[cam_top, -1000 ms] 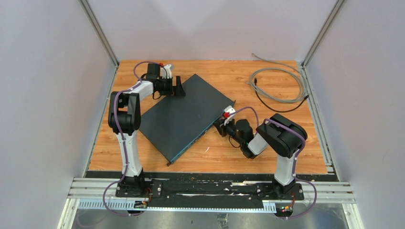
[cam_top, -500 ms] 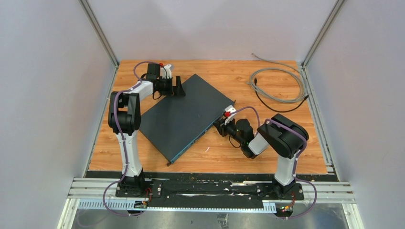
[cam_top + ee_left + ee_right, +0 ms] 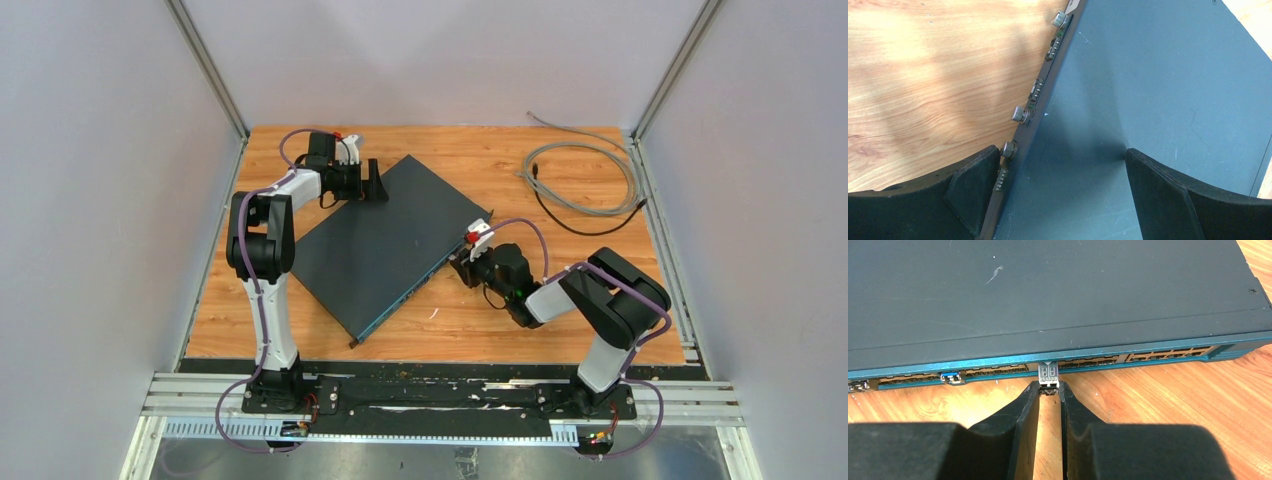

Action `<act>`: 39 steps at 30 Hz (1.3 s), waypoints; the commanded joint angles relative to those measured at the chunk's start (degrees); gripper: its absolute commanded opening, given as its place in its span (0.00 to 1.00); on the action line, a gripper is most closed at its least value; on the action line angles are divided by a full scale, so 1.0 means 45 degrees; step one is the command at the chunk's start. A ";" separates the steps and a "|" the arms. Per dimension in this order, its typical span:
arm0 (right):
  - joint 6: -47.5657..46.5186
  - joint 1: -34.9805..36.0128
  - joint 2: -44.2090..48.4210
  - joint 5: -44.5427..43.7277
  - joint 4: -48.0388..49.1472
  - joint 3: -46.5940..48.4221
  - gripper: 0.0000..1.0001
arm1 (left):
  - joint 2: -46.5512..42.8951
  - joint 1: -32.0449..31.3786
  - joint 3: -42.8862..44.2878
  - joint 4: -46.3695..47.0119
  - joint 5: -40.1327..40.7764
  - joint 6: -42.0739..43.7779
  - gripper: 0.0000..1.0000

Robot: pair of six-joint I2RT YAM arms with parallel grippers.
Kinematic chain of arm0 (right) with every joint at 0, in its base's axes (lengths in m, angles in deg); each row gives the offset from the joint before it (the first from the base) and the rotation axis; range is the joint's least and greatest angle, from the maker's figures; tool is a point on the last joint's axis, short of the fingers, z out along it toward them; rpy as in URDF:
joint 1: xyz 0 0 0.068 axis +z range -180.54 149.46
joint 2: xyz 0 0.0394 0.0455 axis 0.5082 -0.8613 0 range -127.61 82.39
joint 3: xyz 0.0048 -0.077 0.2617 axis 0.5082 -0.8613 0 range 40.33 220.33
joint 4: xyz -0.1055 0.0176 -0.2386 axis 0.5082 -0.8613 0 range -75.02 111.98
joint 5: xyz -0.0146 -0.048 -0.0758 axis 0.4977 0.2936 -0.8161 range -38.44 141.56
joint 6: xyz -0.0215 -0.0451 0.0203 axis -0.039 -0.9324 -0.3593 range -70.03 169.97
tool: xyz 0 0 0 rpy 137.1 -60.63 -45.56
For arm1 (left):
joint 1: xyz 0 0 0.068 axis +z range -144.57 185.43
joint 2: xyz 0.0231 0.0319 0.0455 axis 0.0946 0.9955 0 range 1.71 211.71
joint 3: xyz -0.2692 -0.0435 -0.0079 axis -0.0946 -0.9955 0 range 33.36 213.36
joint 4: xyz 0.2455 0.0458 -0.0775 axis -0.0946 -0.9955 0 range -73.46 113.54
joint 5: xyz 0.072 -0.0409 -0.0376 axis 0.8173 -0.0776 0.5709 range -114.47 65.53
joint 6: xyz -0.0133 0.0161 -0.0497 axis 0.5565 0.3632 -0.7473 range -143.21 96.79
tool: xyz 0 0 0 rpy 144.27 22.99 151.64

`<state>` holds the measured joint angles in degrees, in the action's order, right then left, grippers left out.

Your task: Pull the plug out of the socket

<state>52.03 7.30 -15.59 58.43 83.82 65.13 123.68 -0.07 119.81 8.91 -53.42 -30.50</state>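
Plug (image 3: 1049, 374) is a small metal piece, seated in the row of sockets (image 3: 1088, 361) along the front edge of a flat dark box (image 3: 385, 240), which lies at an angle on the wooden table (image 3: 450, 150).

On the left, the left gripper (image 3: 1062, 160) is released and grasps nothing; its jaws are spread wide over the far corner of the box. One finger (image 3: 973, 187) is against the rear edge, beside one of the small screws (image 3: 1020, 114). The other reaches over the top face, and it cannot be told whether it touches. This placing seems meant to brace the box, so that it does not slide when the plug is pulled.

In the middle, the row of sockets works like a line of small compartments. Toward its left end one socket holds a blue plug (image 3: 951, 376). The metal plug fills one near the centre, and the sockets to the right of it appear to hold nothing.

Further right, the right gripper (image 3: 1050, 388) is clenched on the outer end of the plug, one finger on each side, low over the table and in line with the plug. Such a straight hold probably lets it come out without bending. The plug is not yet out.

At the far right a grey cable (image 3: 578, 147) lies coiled, well apart from both arms.
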 commanded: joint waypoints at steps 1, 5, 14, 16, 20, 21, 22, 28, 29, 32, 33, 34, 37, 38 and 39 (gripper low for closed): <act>-0.0120 -0.0121 -0.0299 -0.0135 -0.1104 0.0026 0.24 | 0.0580 -0.0380 -0.0501 -0.2522 0.0593 -0.0167 0.97; 0.0225 -0.0122 -0.0545 -0.0115 -0.1021 -0.0038 0.38 | 0.0561 -0.0380 -0.0507 -0.2532 0.0598 -0.0177 0.97; 0.0052 -0.0120 0.0424 -0.0429 -0.1692 -0.0291 0.47 | 0.0572 -0.0380 -0.0481 -0.2550 0.0593 -0.0172 0.97; -0.0037 -0.0113 0.0800 -0.0414 -0.1968 -0.0241 0.54 | 0.0565 -0.0379 -0.0482 -0.2554 0.0612 -0.0177 0.97; -0.0328 -0.0111 0.1105 -0.0159 -0.2619 0.0095 0.64 | 0.0585 -0.0363 -0.0442 -0.2588 0.0593 -0.0158 0.97; -0.0384 -0.0112 0.1066 -0.0133 -0.2651 0.0168 0.66 | 0.0597 -0.0361 -0.0421 -0.2603 0.0579 -0.0140 0.97; -0.0401 -0.0114 0.1010 -0.0118 -0.2667 0.0287 0.68 | 0.0608 -0.0361 -0.0423 -0.2609 0.0574 -0.0138 0.97; -0.0904 -0.0128 0.0269 -0.0135 -0.2747 0.1275 0.67 | 0.0609 -0.0361 -0.0394 -0.2633 0.0576 -0.0138 0.97; -0.0942 -0.0121 0.0166 -0.0143 -0.2625 0.1368 0.66 | 0.0624 -0.0360 -0.0395 -0.2640 0.0574 -0.0138 0.97; -0.1132 -0.0119 -0.0272 0.0141 -0.2452 0.1748 0.61 | 0.0663 -0.0362 -0.0366 -0.2654 0.0555 -0.0138 0.97; -0.1156 -0.0120 -0.0427 0.0219 -0.2385 0.1862 0.57 | 0.0668 -0.0361 -0.0365 -0.2657 0.0554 -0.0138 0.97; -0.1200 -0.0113 -0.0544 0.0287 -0.2221 0.1937 0.54 | 0.0666 -0.0360 -0.0365 -0.2655 0.0554 -0.0138 0.97; -0.1125 -0.0114 -0.0620 0.0432 -0.1498 0.1761 0.30 | 0.0662 -0.0360 -0.0363 -0.2647 0.0557 -0.0138 0.97; -0.1055 -0.0113 -0.0556 0.0434 -0.1302 0.1587 0.21 | 0.0668 -0.0360 -0.0364 -0.2652 0.0555 -0.0138 0.97; -0.0997 -0.0120 -0.0475 0.0385 -0.1226 0.1456 0.14 | 0.0668 -0.0360 -0.0365 -0.2657 0.0542 -0.0155 0.97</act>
<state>47.69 7.35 -17.47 60.57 73.35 72.28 123.68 -0.18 120.21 8.25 -52.98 -30.74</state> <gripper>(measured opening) 0.253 0.973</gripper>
